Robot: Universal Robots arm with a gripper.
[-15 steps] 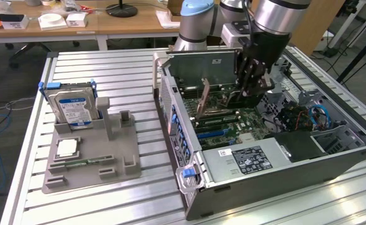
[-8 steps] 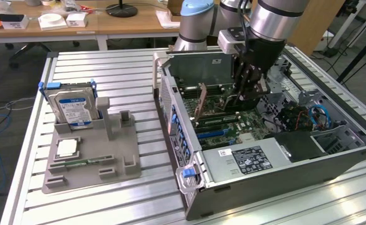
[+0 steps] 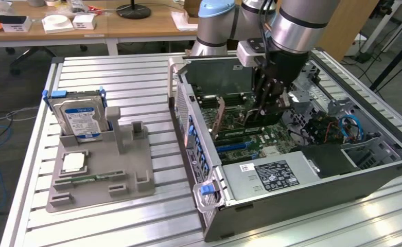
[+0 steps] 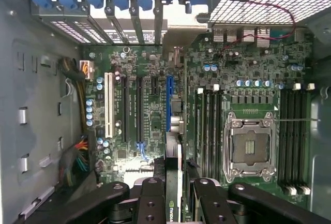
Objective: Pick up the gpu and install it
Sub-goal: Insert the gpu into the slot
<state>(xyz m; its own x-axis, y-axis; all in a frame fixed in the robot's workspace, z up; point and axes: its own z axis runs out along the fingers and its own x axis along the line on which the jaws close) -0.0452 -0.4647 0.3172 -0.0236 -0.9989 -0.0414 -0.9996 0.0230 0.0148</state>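
Observation:
My gripper (image 3: 266,110) is reaching down into the open computer case (image 3: 208,206), above the motherboard. Its black fingers (image 4: 152,198) are shut on the gpu (image 4: 174,154). In the wrist view the card shows edge-on, thin and upright, with a black face carrying a logo. It hangs in line with the long blue expansion slot (image 4: 169,100) and just above it; I cannot tell whether they touch. In the exterior view the gpu (image 3: 219,117) stretches from the gripper toward the case's rear wall with the blue slot clips (image 3: 195,141).
The power supply (image 3: 276,175) fills the near end of the case. A CPU socket (image 4: 251,149) and memory slots (image 4: 209,131) lie to one side of the slot. On the exterior view's left, a grey fixture (image 3: 128,175) holds a hard drive (image 3: 81,118), a chip (image 3: 73,162) and a memory stick (image 3: 91,178).

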